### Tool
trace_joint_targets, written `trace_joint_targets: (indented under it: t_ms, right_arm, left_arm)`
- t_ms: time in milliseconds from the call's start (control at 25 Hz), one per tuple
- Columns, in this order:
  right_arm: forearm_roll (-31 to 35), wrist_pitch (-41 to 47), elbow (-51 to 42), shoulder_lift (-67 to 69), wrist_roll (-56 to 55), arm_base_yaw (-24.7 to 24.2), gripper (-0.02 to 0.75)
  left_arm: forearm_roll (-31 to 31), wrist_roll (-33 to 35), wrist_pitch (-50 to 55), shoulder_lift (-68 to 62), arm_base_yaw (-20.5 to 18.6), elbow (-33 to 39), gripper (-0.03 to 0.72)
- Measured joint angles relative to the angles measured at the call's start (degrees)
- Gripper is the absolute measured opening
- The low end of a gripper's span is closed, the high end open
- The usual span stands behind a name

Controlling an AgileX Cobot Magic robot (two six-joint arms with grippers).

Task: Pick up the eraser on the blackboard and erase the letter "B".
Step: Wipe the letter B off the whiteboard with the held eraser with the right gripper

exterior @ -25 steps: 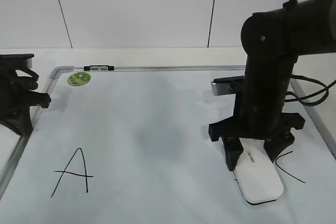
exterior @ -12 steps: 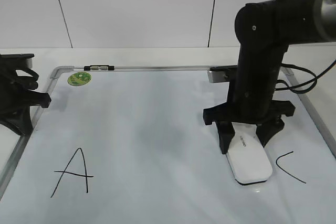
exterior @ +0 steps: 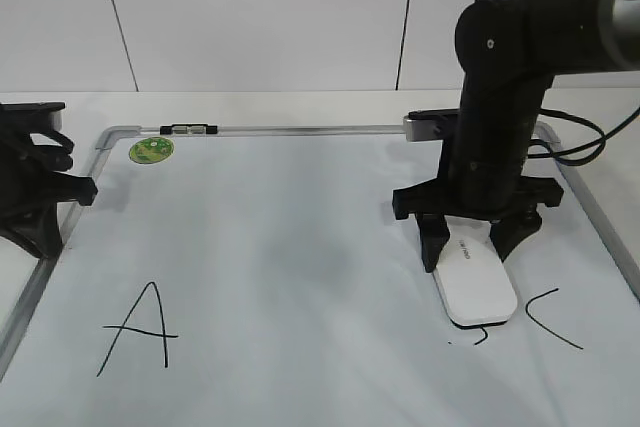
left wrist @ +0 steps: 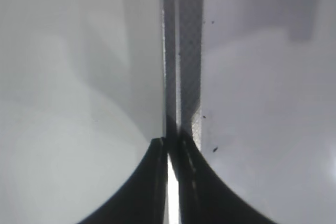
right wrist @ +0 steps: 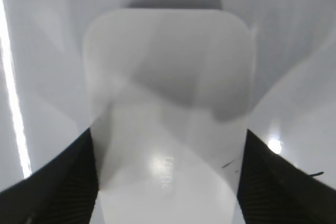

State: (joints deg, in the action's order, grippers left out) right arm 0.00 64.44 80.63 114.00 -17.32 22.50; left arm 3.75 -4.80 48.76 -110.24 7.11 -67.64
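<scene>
The right gripper [exterior: 471,249] pinches the eraser [exterior: 476,284] by its far end, so the pad lies flat on the blackboard [exterior: 300,237] for wiping. Only faint strokes of the letter "B" [exterior: 478,335] show at the eraser's near edge, left of the "C" [exterior: 552,318]. The left gripper [left wrist: 170,153], fingers pressed together, is parked over the board's left frame, clear of the work.

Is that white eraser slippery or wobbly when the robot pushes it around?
The eraser looks like smooth, shiny plastic, so it may be a bit slippery. It lies flat and low on the blackboard, so it probably slides rather than tips. The right gripper holds both its sides, which likely steadies it.
</scene>
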Motion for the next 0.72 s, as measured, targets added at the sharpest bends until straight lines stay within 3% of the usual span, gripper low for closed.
trace_joint_targets:
  t_ms: [320, 520, 720]
  right_arm:
    - [0.5, 0.3, 0.0, 0.0, 1.6, 4.1, 0.540]
    - [7.6, 0.8, 0.0, 0.3, 5.4, 7.1, 0.540]
    - [10.4, 0.7, -0.7, -1.0, 6.7, 7.3, 0.540]
  left_arm:
    - [0.0, 0.0, 0.1, 0.0, 0.0, 0.0, 0.020]
    - [0.0, 0.0, 0.1, 0.0, 0.0, 0.0, 0.020]
    - [0.0, 0.0, 0.1, 0.0, 0.0, 0.0, 0.020]
